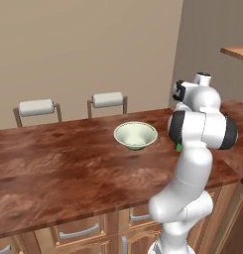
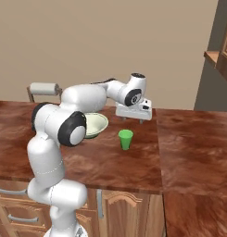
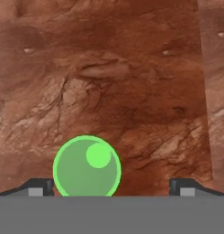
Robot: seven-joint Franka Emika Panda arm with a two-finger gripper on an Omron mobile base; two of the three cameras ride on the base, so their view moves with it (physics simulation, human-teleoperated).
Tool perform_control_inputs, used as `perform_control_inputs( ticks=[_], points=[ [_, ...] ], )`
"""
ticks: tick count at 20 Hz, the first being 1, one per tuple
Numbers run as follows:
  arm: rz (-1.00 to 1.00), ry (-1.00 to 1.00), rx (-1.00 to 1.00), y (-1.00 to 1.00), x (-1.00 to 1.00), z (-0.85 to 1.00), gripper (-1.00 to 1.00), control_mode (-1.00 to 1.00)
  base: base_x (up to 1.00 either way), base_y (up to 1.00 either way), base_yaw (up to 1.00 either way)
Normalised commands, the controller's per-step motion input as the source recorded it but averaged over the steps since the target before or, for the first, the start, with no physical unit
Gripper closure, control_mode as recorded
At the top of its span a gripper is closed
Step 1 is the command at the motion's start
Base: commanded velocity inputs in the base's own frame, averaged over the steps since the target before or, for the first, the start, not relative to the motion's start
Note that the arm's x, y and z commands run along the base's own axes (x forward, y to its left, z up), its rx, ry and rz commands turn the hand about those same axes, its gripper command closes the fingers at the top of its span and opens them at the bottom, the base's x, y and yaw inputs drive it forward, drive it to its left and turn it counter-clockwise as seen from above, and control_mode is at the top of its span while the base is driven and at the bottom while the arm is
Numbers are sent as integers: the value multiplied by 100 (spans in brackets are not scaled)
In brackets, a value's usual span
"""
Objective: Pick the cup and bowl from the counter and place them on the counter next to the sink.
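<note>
The small green cup stands upright on the reddish-brown counter, just right of the pale cream bowl, which my arm partly covers. From the left base the bowl shows whole, and only a sliver of the cup peeks out behind my arm. My gripper hangs open a little above the cup, pointing down, with nothing held. In the hand view the cup sits left of centre between the spread fingertips. The sink is out of view.
Two chair backs with white rolls stand behind the counter's far edge. A seam joins a second counter section on the right. A wall cabinet hangs at the upper right. Drawers line the front.
</note>
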Motion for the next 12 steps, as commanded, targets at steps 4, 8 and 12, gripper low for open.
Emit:
perform_control_inputs(
  ticks=[4, 8, 12],
  points=[
    [0, 0, 0, -3, 0, -27, -100, -100, 0, 0, 0],
    [0, 0, 0, 0, -12, -8, -100, -100, 0, 0, 0],
    [0, 0, 1, 0, -38, 0, -100, -100, 0, 0, 0]
  ],
)
